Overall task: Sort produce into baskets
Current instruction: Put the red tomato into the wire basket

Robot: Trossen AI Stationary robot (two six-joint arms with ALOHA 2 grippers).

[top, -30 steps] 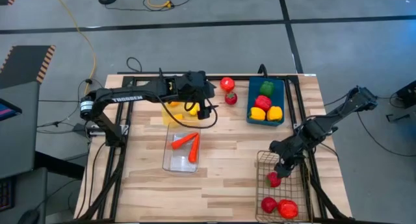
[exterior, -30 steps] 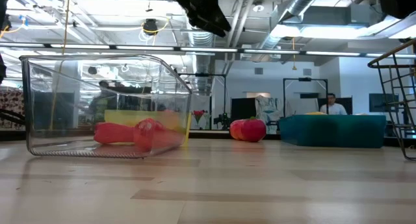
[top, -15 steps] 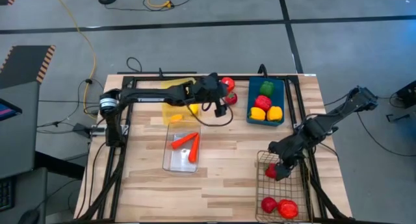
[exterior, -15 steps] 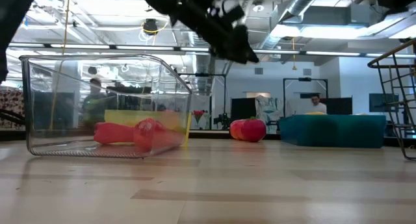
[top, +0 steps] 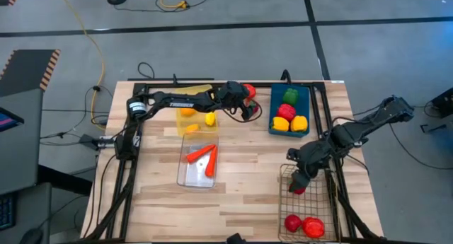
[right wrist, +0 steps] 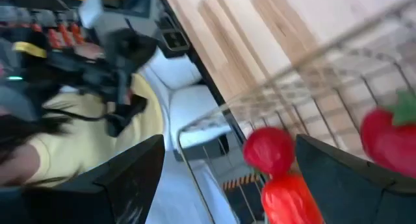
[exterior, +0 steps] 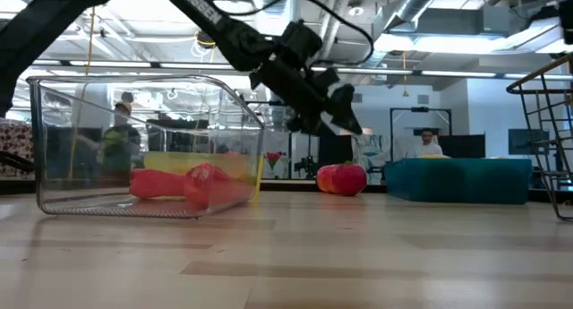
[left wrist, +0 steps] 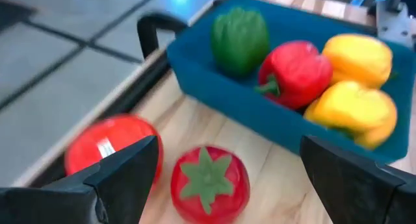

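Two red tomatoes sit on the table at the far middle, one with a green star top (left wrist: 209,184) and one beside it (left wrist: 107,152). My left gripper (left wrist: 229,143) hangs open just above them, also seen in the high view (top: 248,107) and the low view (exterior: 345,121). It touches neither tomato. My right gripper (top: 300,179) is open over the far end of the wire-mesh basket (top: 306,201). A red piece (top: 298,190) lies in the basket below it, and in the right wrist view red produce (right wrist: 268,150) shows between the open fingers, behind the wires.
The blue bin (top: 274,111) holds green, red and yellow peppers, right beside the tomatoes. The yellow bin (top: 192,95) holds an orange (top: 187,111) and a lemon (top: 210,119). The clear bin (top: 185,175) holds carrots (top: 202,153). Two more red pieces (top: 303,225) lie at the wire basket's near end.
My left gripper has swung from above the yellow bin toward the table's right and sunk low over the two tomatoes beside the blue bin, rolling as it went and staying open. My right gripper has kept its place over the wire basket.
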